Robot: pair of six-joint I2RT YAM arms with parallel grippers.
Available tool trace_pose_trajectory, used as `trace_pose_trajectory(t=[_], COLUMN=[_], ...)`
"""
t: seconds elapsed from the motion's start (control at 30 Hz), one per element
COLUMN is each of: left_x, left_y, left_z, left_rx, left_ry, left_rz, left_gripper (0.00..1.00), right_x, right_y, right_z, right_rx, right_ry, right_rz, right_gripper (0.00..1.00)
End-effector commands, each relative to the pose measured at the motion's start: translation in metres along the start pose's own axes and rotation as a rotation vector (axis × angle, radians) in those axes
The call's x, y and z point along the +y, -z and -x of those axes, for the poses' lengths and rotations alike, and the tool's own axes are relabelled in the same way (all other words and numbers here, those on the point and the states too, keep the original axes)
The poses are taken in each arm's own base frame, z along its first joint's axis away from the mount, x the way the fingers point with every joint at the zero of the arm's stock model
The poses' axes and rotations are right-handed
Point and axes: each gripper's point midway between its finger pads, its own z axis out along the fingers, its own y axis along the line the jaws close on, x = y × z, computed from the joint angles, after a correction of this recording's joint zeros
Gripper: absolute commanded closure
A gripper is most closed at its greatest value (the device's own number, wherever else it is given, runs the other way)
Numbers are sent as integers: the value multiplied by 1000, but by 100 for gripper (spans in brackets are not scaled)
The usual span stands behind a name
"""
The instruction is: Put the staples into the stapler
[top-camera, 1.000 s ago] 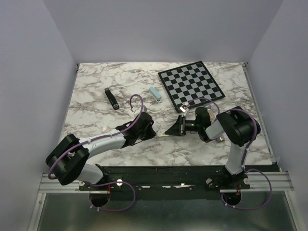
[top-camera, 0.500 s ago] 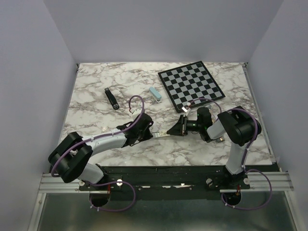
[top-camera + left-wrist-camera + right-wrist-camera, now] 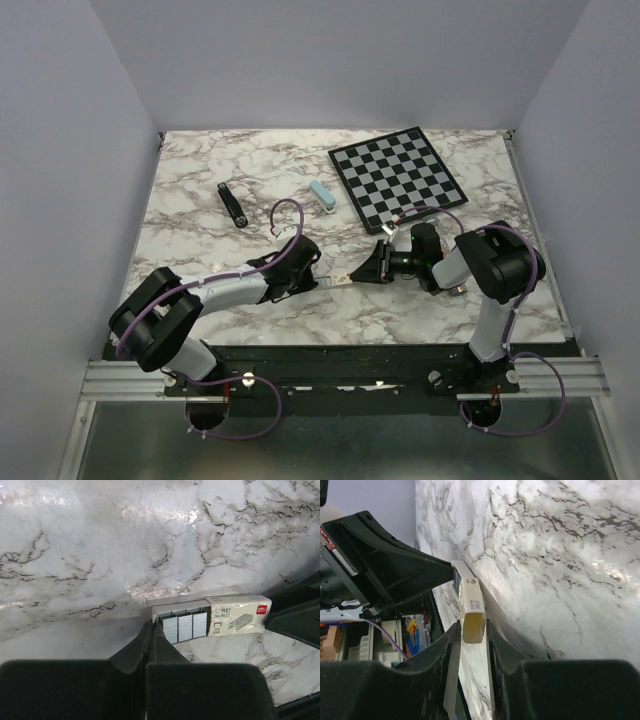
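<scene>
One cream staple box [image 3: 239,613] lies on the tabletop [image 3: 190,250] between the two end effectors, its inner tray [image 3: 170,609] slid out of the sleeve so the staples [image 3: 185,627] are exposed: three grey blocks, side by side. The left end effector [image 3: 152,630] is fully closed, its tips pressed to the tray's outer end, probably to draw or steady it. The right end effector [image 3: 472,625] brackets the box's sleeve end with both fingers close against it, apparently to anchor the box; from the wrist view I cannot tell if it is clamped or just slackened. The one stapler [image 3: 232,205] lies well apart from the box, beyond it and to the left, untouched. The pale blue stapler [image 3: 322,195] and one checkerboard [image 3: 396,175] sit beyond the box.
</scene>
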Motion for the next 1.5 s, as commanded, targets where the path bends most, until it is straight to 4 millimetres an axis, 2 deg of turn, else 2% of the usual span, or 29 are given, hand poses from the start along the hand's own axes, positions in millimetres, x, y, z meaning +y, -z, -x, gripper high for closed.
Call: trace_pose_trajectory(t=[0.0, 0.17, 0.27, 0.33, 0.37, 0.53, 0.9, 1.13, 1.23, 1.37, 1.47], left_x=[0, -1, -1, -2, -3, -6, -10, -11, -11, -9, -6], left_y=[-6, -7, -7, -7, -7, -9, -8, -9, -9, -7, -5], left_z=[2, 2, 1, 2, 2, 2, 2, 0, 1, 1, 1], left_rx=[6, 8, 9, 6, 9, 14, 14, 20, 18, 13, 10], left_ry=[-4, 0, 2, 5, 7, 10, 17, 17, 17, 17, 14], left_rz=[17, 12, 11, 9, 5, 0, -13, -20, -19, -13, -7], left_gripper=[100, 100, 100, 100, 100, 100, 100, 100, 100, 100, 100], right_x=[-5, -5, -5, -5, -5, -2, 0, 6, 8, 8, -1], right_y=[4, 9, 10, 10, 10, 8, -2, -4, -5, -3, 1], right_z=[8, 13, 13, 12, 12, 9, 4, 1, 0, 2, 3], right_rx=[-36, -65, -60, -56, -56, -43, -7, 6, 10, 0, -13], right_ry=[49, 88, 94, 89, 89, 79, 48, 35, 30, 36, 33], right_rz=[-54, -100, -107, -102, -98, -73, -35, 9, 26, 17, -34], right_gripper=[62, 50, 49, 50, 54, 61, 62, 71, 78, 99, 99])
